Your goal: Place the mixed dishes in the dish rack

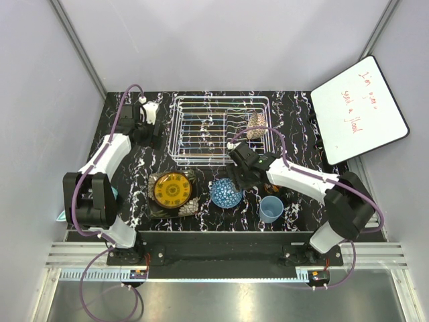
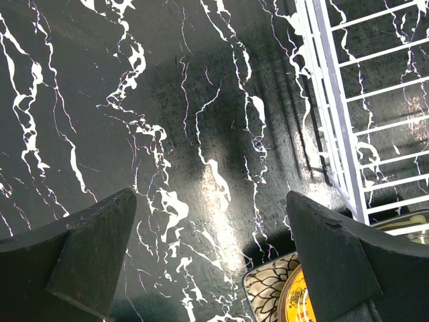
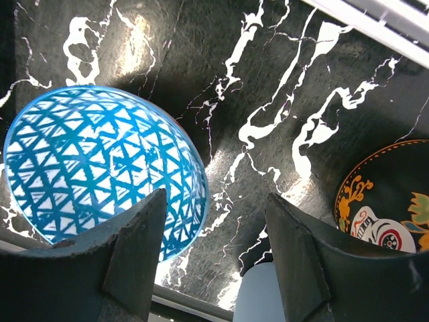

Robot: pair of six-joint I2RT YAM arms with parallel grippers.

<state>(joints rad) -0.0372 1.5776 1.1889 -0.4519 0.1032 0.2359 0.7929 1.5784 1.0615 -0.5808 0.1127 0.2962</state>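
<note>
The white wire dish rack (image 1: 213, 127) stands at the back middle, with a brownish speckled dish (image 1: 256, 125) upright at its right end. The yellow-orange plate (image 1: 171, 190) lies on the dark patterned squarish plate (image 1: 155, 207). The blue patterned bowl (image 1: 226, 193) and the light-blue cup (image 1: 271, 208) stand near the front. My left gripper (image 1: 150, 139) is open and empty over bare table left of the rack (image 2: 338, 100), with the plates' corner (image 2: 268, 288) below it. My right gripper (image 3: 214, 248) is open and empty between the bowl (image 3: 87, 161) and the cup (image 3: 258, 298). The red mug is out of view.
A white board with red writing (image 1: 358, 111) leans at the back right. A dark dish with an orange pattern (image 3: 389, 194) shows at the right edge of the right wrist view. Something teal (image 1: 62, 216) lies behind the left arm's base. Grey walls enclose the table.
</note>
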